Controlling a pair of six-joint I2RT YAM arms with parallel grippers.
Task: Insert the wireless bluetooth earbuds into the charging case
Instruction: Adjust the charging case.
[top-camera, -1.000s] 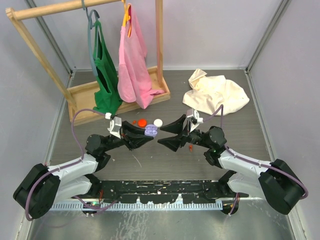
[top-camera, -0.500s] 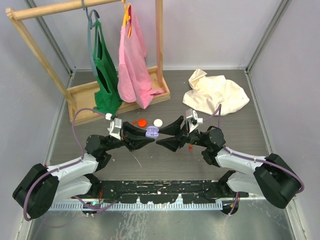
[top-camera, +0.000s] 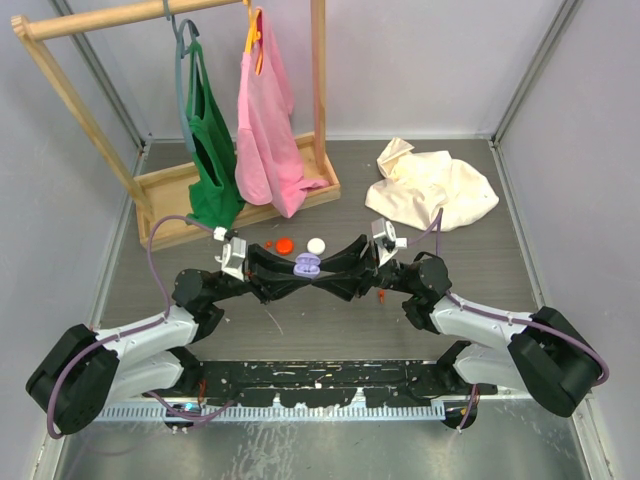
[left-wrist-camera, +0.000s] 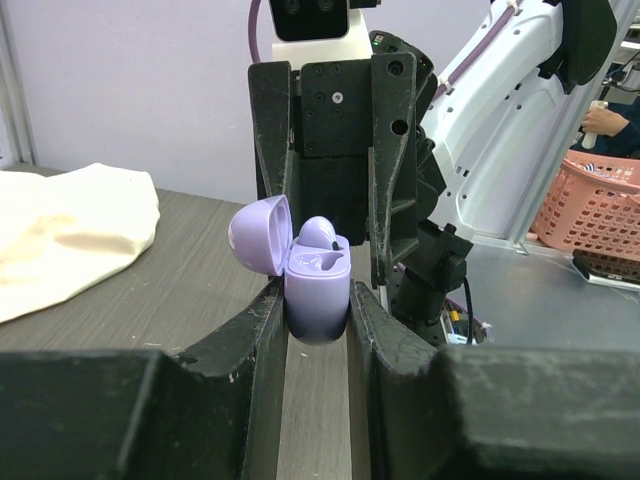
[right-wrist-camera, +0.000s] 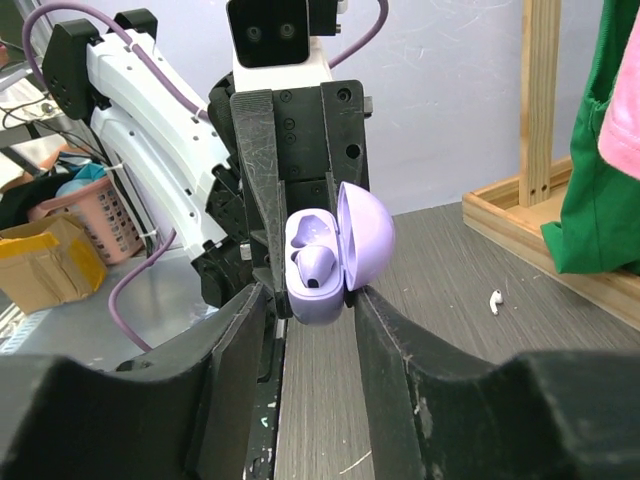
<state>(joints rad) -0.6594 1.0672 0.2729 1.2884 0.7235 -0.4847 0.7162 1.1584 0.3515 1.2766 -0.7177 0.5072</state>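
Note:
My left gripper (top-camera: 300, 272) is shut on a lilac charging case (top-camera: 305, 264) and holds it above the table with its lid open. In the left wrist view the case (left-wrist-camera: 318, 295) sits between my fingertips, and a lilac earbud (left-wrist-camera: 318, 231) lies in one socket. My right gripper (top-camera: 325, 278) faces it tip to tip, open, and its jaws straddle the case (right-wrist-camera: 316, 290) without gripping it. The earbud also shows in the right wrist view (right-wrist-camera: 314, 265). A loose white earbud (right-wrist-camera: 494, 300) lies on the table.
A red round disc (top-camera: 285, 244) and a white one (top-camera: 316, 245) lie just behind the grippers. A small red bit (top-camera: 381, 296) lies by the right arm. A wooden rack (top-camera: 160, 190) with green and pink bags stands back left. A cream cloth (top-camera: 432, 185) lies back right.
My right gripper has partly closed its jaws around the held case. The left gripper keeps its hold and has barely shifted.

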